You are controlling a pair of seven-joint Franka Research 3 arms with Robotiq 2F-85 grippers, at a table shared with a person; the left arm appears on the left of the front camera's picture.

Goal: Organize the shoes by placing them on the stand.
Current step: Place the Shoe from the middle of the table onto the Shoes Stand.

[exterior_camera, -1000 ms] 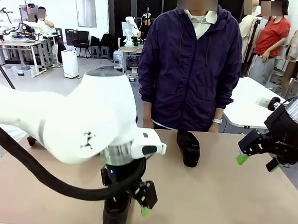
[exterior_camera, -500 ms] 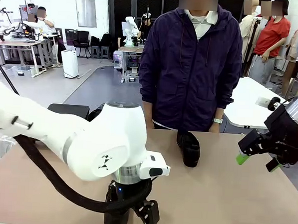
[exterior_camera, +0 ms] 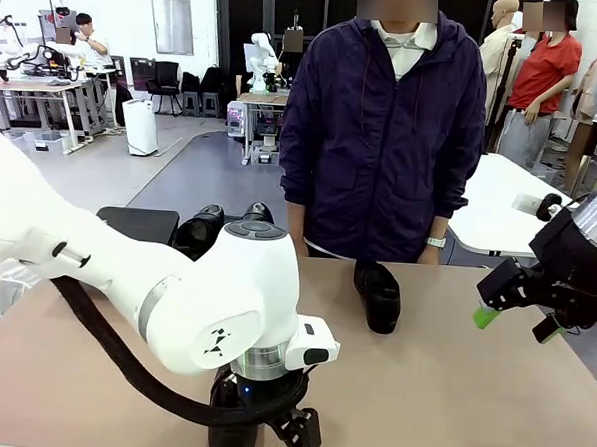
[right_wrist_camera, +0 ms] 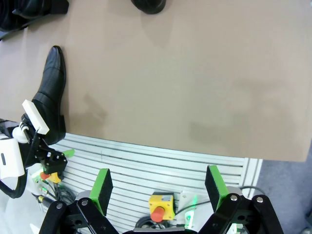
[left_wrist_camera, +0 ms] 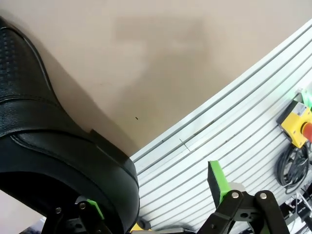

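One glossy black shoe (left_wrist_camera: 44,146) lies at the table's near edge, also seen as the shoe (right_wrist_camera: 51,95) pointing away from the robot. My left gripper (left_wrist_camera: 156,195) is open low at its heel, one green pad (left_wrist_camera: 95,209) close against the heel and the other pad (left_wrist_camera: 217,181) well clear of it. A second shoe (exterior_camera: 377,295) rests at the far middle, in front of the person. Two more shoes (exterior_camera: 200,228) sit by the black stand (exterior_camera: 136,219) beyond the table's far left. My right gripper (exterior_camera: 516,317) hangs open above the right side, holding nothing.
The person (exterior_camera: 383,138) stands at the far side with arms down. A slatted metal ledge (left_wrist_camera: 234,131) borders the near edge of the table (exterior_camera: 450,392), with a yellow emergency-stop box (right_wrist_camera: 161,213) and cables on it. My left arm's big white body (exterior_camera: 175,287) blocks the near left.
My left arm has swung lower and back, dropping its gripper at the near shoe's heel and uncovering the stand with shoes behind. The right arm has not moved.
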